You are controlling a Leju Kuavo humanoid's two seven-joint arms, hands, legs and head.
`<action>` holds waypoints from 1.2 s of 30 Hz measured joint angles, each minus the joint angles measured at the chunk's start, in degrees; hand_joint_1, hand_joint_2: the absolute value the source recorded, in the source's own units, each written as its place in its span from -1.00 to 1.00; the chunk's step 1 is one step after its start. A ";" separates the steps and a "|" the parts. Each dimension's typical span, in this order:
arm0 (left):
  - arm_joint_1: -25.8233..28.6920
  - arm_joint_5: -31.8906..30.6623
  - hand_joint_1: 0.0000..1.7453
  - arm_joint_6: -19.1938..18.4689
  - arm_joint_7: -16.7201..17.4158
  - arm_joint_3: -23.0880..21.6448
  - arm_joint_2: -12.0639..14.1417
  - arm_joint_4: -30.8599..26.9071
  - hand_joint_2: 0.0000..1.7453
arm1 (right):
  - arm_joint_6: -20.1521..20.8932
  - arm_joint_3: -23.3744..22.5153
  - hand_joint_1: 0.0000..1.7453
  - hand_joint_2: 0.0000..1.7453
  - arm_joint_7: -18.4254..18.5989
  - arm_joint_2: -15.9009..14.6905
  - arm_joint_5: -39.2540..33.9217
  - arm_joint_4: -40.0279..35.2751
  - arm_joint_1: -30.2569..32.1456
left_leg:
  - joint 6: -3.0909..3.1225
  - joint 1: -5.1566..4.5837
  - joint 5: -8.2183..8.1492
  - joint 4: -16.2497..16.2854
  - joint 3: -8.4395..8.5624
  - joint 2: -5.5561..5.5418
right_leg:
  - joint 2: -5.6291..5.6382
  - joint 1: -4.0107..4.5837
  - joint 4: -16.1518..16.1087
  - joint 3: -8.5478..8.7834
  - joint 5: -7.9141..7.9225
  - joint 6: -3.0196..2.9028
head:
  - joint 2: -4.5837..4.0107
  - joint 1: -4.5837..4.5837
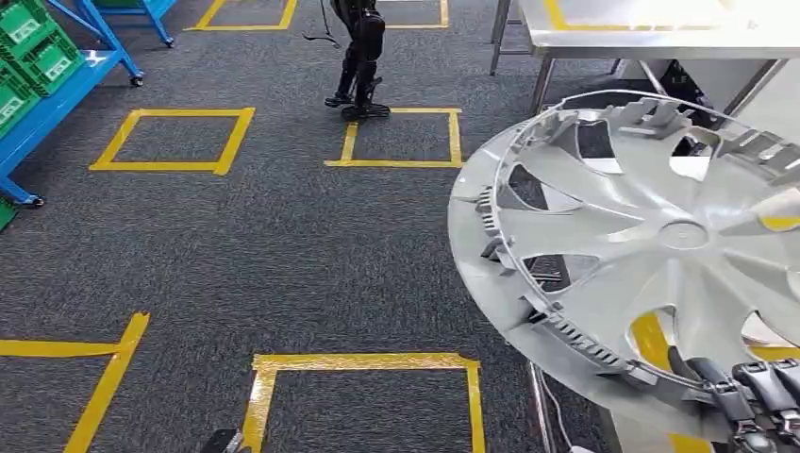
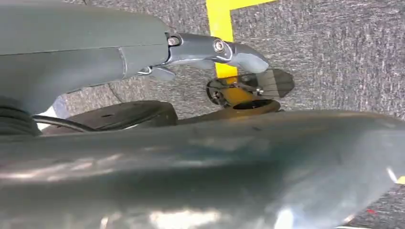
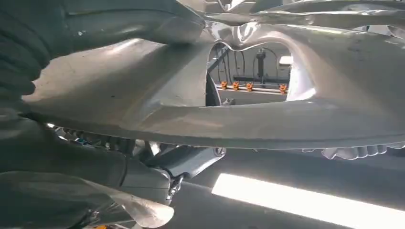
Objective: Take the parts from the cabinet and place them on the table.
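Head view: silver wheel cover (image 1: 651, 245) held tilted above grey carpet (image 1: 283, 245), right hand (image 1: 755, 396) gripping its lower rim, dark fingers (image 1: 722, 389) hooked over the edge.
Left wrist view: left hand (image 2: 210, 55) beside carpet; grasp impossible to tell.
Right wrist view: cover's outer rim held in the hand.

You are looking at an industrial workshop or robot test floor. Dark grey carpet (image 1: 283, 245) fills most of the head view, marked out with squares of yellow tape (image 1: 175, 140) like station outlines. At the upper left stands a blue metal rack on castors (image 1: 66, 90) carrying green plastic crates (image 1: 33, 47). At the upper right is a grey steel surface (image 1: 660, 38) on metal legs.
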 joint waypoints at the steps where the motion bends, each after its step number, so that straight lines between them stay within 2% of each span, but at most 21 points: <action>1: 0.00 0.02 -1.00 0.00 0.00 0.00 0.00 0.00 -1.00 | 0.00 -0.02 1.00 1.00 0.00 0.00 0.00 0.00 0.00 | 0.00 0.00 0.00 0.00 0.00 0.00 | 0.00 0.00 0.00 0.00 0.02 0.03 | 0.00 0.02; 9: 0.00 0.11 -1.00 -0.02 0.00 0.00 -0.02 0.00 -1.00 | 0.00 -0.13 1.00 1.00 0.00 0.00 0.00 0.00 0.00 | 0.00 0.00 0.00 0.03 0.00 0.00 | 0.00 -0.03 0.00 0.00 0.03 0.04 | 0.00 0.00; 11: -0.01 0.17 -1.00 -0.04 0.00 -0.02 0.00 0.00 -1.00 | 0.00 -0.17 1.00 1.00 -0.02 0.00 0.00 0.00 -0.02 | 0.55 -0.12 -0.23 0.55 -0.20 -0.01 | 0.01 -0.27 -0.10 -0.02 0.20 0.28 | 0.00 -0.04; 14: -0.01 0.17 -1.00 -0.04 0.00 -0.02 0.00 0.00 -1.00 | 0.00 -0.20 1.00 1.00 0.00 0.00 0.00 0.00 0.00 | 0.84 -0.16 -0.39 0.87 -0.50 -0.01 | 0.00 -0.28 -0.11 -0.02 0.26 0.42 | 0.00 -0.04; 16: -0.01 0.17 -1.00 -0.04 0.00 -0.02 0.00 0.00 -1.00 | 0.00 -0.20 1.00 1.00 0.00 0.00 0.00 0.00 -0.01 | 1.11 -0.28 -0.41 0.96 -0.67 -0.01 | -0.02 -0.35 -0.27 -0.01 0.40 0.77 | 0.00 0.00; 18: -0.04 0.18 -1.00 -0.04 0.00 -0.02 -0.04 0.00 -1.00 | 0.00 -0.22 1.00 1.00 0.00 0.00 0.00 -0.09 0.04 | 1.89 -0.24 0.47 -0.80 -0.08 0.02 | -0.06 -0.19 -1.29 0.68 0.75 1.52 | 0.00 0.04; 19: -0.05 0.18 -1.00 -0.04 0.00 -0.02 -0.31 0.00 -1.00 | 0.00 -0.22 1.00 1.00 0.00 -0.04 -0.02 -0.13 0.12 | 2.09 0.14 1.10 -1.92 0.73 0.21 | 0.17 -0.39 -0.18 -0.21 -0.40 1.43 | 0.00 0.07; 20: -0.17 0.17 -1.00 -0.02 -0.04 -0.02 -0.22 0.00 -1.00 | 0.00 -0.24 1.00 1.00 0.00 -0.07 -0.04 -0.13 0.09 | 2.42 0.26 1.37 -2.16 0.73 0.16 | 0.33 -0.28 2.86 -1.65 -2.44 1.37 | 0.00 0.11; 22: -0.14 0.18 -1.00 -0.02 -0.04 -0.02 -0.26 0.00 -1.00 | 0.00 -0.24 1.00 1.00 0.00 -0.09 -0.02 -0.13 0.06 | 2.46 0.20 1.37 -2.13 0.58 0.20 | 0.38 -0.34 12.07 -6.04 -6.27 1.66 | 0.00 0.28; 23: -0.12 0.17 -1.00 -0.02 -0.04 -0.02 -0.35 0.00 -1.00 | 0.00 -0.26 1.00 1.00 0.00 -0.09 -0.02 -0.13 0.11 | 2.45 0.16 1.32 -2.10 0.59 0.20 | 0.40 -0.32 15.18 -7.70 -6.96 1.82 | 0.00 0.20; 24: -0.12 0.17 -1.00 -0.02 -0.04 -0.02 -0.39 0.00 -1.00 | 0.00 -0.28 1.00 1.00 -0.02 -0.11 0.00 -0.11 0.16 | 2.39 0.16 1.27 -2.07 0.64 0.20 | 0.39 -0.34 15.38 -7.99 -6.16 1.92 | 0.00 0.28; 25: -0.13 0.17 -1.00 -0.02 -0.04 -0.02 -0.42 0.00 -1.00 | 0.00 -0.28 1.00 1.00 -0.02 -0.18 0.00 -0.11 0.16 | 2.27 0.21 1.18 -1.97 0.71 0.19 | 0.34 -0.43 12.99 -6.93 -4.10 2.05 | 0.00 0.24; 27: -0.13 0.15 -1.00 0.08 -0.04 -0.02 -0.50 0.00 -1.00 | 0.00 -0.28 1.00 1.00 -0.05 -0.24 0.00 -0.11 0.12 | 1.61 0.51 0.63 -1.36 0.86 0.10 | 0.00 -0.74 3.04 -2.06 1.19 2.26 | 0.00 0.24; 28: -0.12 0.09 -1.00 0.18 -0.04 -0.02 -0.44 0.00 -1.00 | 0.00 -0.31 1.00 1.00 -0.07 -0.26 -0.02 -0.11 -0.05 | 1.09 0.51 0.23 -0.90 0.79 0.09 | -0.52 -0.67 0.27 -0.52 0.45 2.50 | 0.00 0.26; 29: -0.22 0.07 -1.00 0.31 -0.04 -0.02 -0.31 0.00 -1.00 | 0.00 -0.28 1.00 1.00 -0.07 -0.28 -0.02 -0.13 -0.08 | 0.62 0.00 -0.21 -0.05 0.30 0.04 | -0.34 -0.36 -0.44 0.22 0.24 1.69 | 0.00 0.55; 30: -0.19 -0.02 -1.00 0.33 -0.07 -0.04 -0.35 0.00 -1.00 | 0.00 -0.33 1.00 1.00 -0.07 -0.28 -0.02 -0.15 0.04 | 0.48 -0.01 -0.12 -0.08 0.26 0.06 | -0.18 -0.42 -0.19 -0.13 0.35 0.84 | 0.00 0.35; 31: -0.15 -0.02 -1.00 0.37 -0.07 -0.04 -0.33 0.00 -1.00 | 0.00 -0.37 1.00 1.00 -0.07 -0.28 -0.02 -0.17 0.15 | 0.98 -0.05 -0.29 0.04 0.16 0.01 | -0.18 -0.46 -0.26 -0.21 0.46 0.85 | 0.00 0.04; 32: -0.14 -0.02 -1.00 0.37 -0.07 -0.04 -0.28 0.00 -1.00 | 0.00 -0.42 1.00 1.00 -0.09 -0.28 0.04 -0.15 0.19 | 1.75 -0.05 -0.05 0.00 0.12 0.01 | -0.09 -0.41 -0.27 -0.20 0.46 0.85 | 0.00 0.00; 36: -0.21 -0.02 -1.00 0.42 -0.11 -0.07 -0.31 0.00 -1.00 | 0.00 -0.48 1.00 1.00 -0.07 -0.28 0.00 -0.15 0.11 | 2.30 0.06 0.29 -0.28 0.37 0.01 | -0.05 -0.09 -0.25 -0.18 0.27 0.37 | 0.00 -0.04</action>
